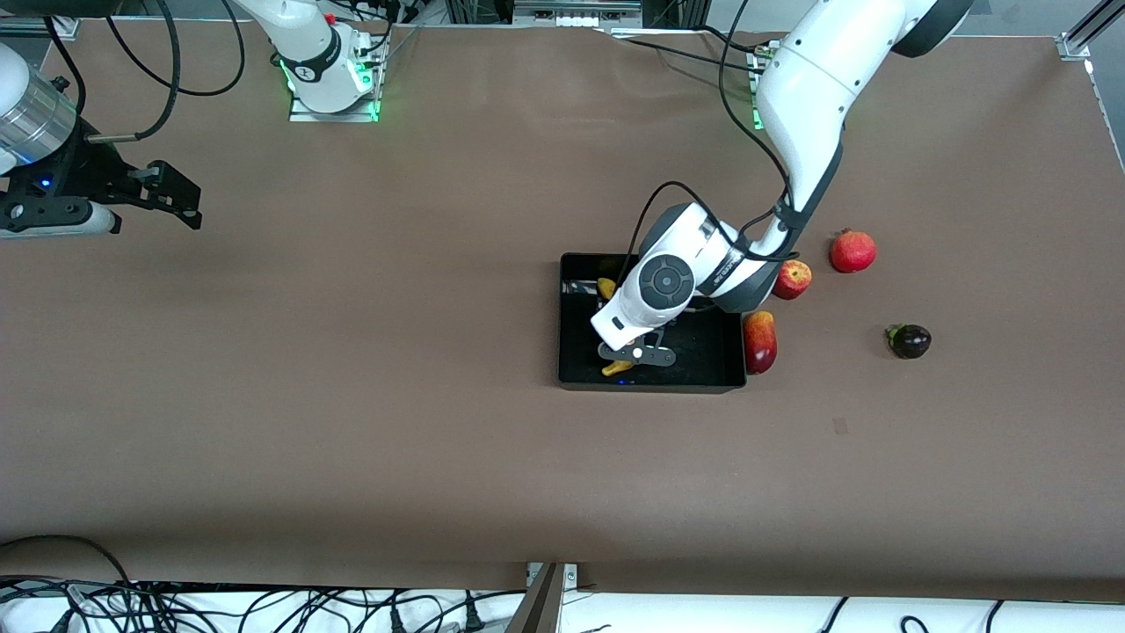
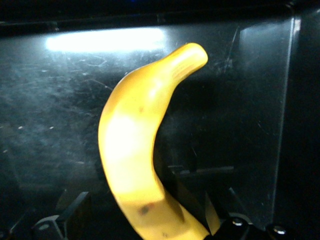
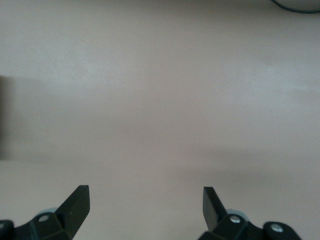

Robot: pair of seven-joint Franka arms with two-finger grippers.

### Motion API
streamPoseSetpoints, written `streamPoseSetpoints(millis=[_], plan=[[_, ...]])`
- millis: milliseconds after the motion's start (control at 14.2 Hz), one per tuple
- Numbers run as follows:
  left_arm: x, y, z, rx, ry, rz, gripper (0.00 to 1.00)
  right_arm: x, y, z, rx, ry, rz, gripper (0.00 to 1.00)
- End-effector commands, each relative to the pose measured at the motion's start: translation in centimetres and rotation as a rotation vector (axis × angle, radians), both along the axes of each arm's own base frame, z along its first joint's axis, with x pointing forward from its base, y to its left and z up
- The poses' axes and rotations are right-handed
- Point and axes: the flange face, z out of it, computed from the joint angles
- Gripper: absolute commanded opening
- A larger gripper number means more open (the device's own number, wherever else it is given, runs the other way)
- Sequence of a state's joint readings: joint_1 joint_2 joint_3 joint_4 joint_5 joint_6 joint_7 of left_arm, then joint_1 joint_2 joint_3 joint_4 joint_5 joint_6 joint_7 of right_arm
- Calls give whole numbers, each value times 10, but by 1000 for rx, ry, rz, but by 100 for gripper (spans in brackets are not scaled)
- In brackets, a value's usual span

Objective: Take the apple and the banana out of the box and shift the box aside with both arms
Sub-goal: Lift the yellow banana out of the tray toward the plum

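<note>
Banana point(image 2: 135, 165) mostly hidden under bent left arm inside black tray point(image 1: 576, 352); left pincer point(image 1: 637, 354) spread wide around it. Right pincer point(image 3: 145, 207) wide, empty, over bare surface point(image 1: 352, 396).

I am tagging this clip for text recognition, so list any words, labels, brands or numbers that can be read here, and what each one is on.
No text can be read in any view.
The left arm has a dark band at its wrist with pale lettering, too small to read.
The banana, the black tray, the apple and the brown table show no print.
</note>
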State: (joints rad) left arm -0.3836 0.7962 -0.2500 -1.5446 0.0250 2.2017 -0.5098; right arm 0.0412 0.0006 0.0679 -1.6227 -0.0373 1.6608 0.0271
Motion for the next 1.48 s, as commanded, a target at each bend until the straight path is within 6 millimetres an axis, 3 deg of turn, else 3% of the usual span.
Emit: streamPoseSetpoints(millis=[0, 70, 141, 211, 423, 564, 705, 987, 1128, 1269, 1410], plan=[[2, 5, -6, 5, -12, 8, 78, -4, -3, 6, 12, 2, -8, 100], [2, 4, -4, 8, -10, 18, 38, -4, -3, 6, 12, 2, -8, 100], [3, 6, -3, 7, -11, 8, 6, -4, -3, 6, 12, 2, -8, 100], [4, 6, 0, 5, -14, 12, 0, -4, -3, 6, 12, 2, -8, 100], [7, 9, 4, 5, -17, 21, 0, -4, -3, 6, 12, 2, -9, 100], [14, 17, 28, 20, -7, 24, 0, -4, -3, 6, 12, 2, -9, 100], [23, 28, 70, 41, -2, 31, 0, -4, -3, 6, 12, 3, -9, 100], [46, 71, 158, 76, 38, 80, 0, -4, -3, 6, 12, 2, -9, 100], [56, 108, 186, 111, 79, 105, 0, -4, -4, 6, 10, 2, -9, 100], [67, 168, 182, 152, 157, 84, 1, -4, 0, 7, 12, -3, -5, 100], [80, 234, 163, 187, 197, 58, 1, -4, 1, 7, 12, -4, -3, 100]])
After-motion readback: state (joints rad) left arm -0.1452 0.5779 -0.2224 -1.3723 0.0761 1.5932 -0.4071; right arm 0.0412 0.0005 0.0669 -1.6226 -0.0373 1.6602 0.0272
